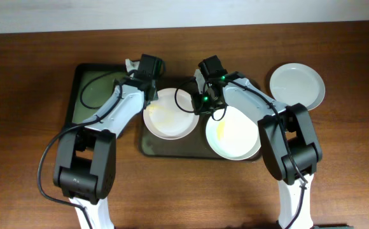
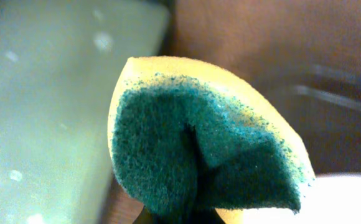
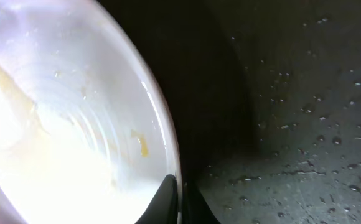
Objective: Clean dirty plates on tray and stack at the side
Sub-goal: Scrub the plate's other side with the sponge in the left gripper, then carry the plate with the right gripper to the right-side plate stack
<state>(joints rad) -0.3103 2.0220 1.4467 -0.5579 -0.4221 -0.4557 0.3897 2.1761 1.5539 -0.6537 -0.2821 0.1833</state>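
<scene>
Overhead shows the brown desk (image 1: 19,127) carrying everything. The tray (image 1: 172,147) lies at its middle, and the right wrist view shows the tray floor speckled with water drops. A black tray (image 1: 83,102) with a green inside lies just beside the tray's left end.

Two plates sit on the tray. The left plate (image 1: 165,121) has a faint yellow smear. The right plate (image 1: 238,137) also has a yellow smear and reaches over the tray's near rim. The third plate (image 1: 297,84) rests on the desk to the right of the tray, apart from it, and looks clean.

The left gripper (image 1: 135,69) hangs over the gap between the two trays, clamped on a sponge (image 2: 205,143). The sponge is yellow with a green scouring face and is pinched into a fold. The gripper's fingers hardly show beneath it.

The right gripper (image 3: 182,200) is between the two plates on the tray. Its fingers are closed on the rim of a smeared plate, one finger inside the rim and one outside. It is the left of the two plates.
</scene>
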